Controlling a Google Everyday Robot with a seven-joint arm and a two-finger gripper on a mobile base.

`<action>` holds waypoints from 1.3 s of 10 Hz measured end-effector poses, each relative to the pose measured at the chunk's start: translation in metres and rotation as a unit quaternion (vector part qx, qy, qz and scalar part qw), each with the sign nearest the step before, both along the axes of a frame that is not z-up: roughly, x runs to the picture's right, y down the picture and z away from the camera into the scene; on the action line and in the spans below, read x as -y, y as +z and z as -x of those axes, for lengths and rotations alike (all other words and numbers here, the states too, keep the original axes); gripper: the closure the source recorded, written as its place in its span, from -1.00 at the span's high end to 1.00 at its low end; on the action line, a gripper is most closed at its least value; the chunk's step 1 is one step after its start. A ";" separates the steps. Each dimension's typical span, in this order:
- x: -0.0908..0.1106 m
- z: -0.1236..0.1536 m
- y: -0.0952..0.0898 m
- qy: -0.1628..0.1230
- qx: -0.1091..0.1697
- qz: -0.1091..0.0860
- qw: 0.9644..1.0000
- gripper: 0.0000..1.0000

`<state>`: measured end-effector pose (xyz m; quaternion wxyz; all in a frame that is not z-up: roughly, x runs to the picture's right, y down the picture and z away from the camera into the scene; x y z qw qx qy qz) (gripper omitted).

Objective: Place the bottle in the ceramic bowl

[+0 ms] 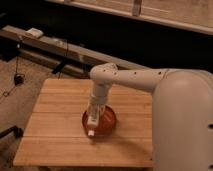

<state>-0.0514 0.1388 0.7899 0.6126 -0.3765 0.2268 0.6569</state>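
The ceramic bowl (pixel 108 120) is orange-red and glossy and sits near the middle of the wooden table (pixel 55 112). My gripper (pixel 95 112) points down over the bowl's left half and is starting to open on the bottle (pixel 92 122). The bottle is slim and white and hangs nearly upright. Its lower end (pixel 91 133) is at the bowl's front-left rim. I cannot tell whether it touches the bowl. My large white arm (pixel 180 115) reaches in from the right and covers the table's right side.
The table's front edge (pixel 80 162) and left edge (pixel 30 125) are close by. Behind the table runs a long low rail (pixel 60 47) with a small white box (pixel 35 32) on it. Cables (pixel 17 77) lie on the floor at left.
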 end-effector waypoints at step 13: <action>0.011 -0.006 -0.009 0.017 -0.011 -0.025 0.999 0.60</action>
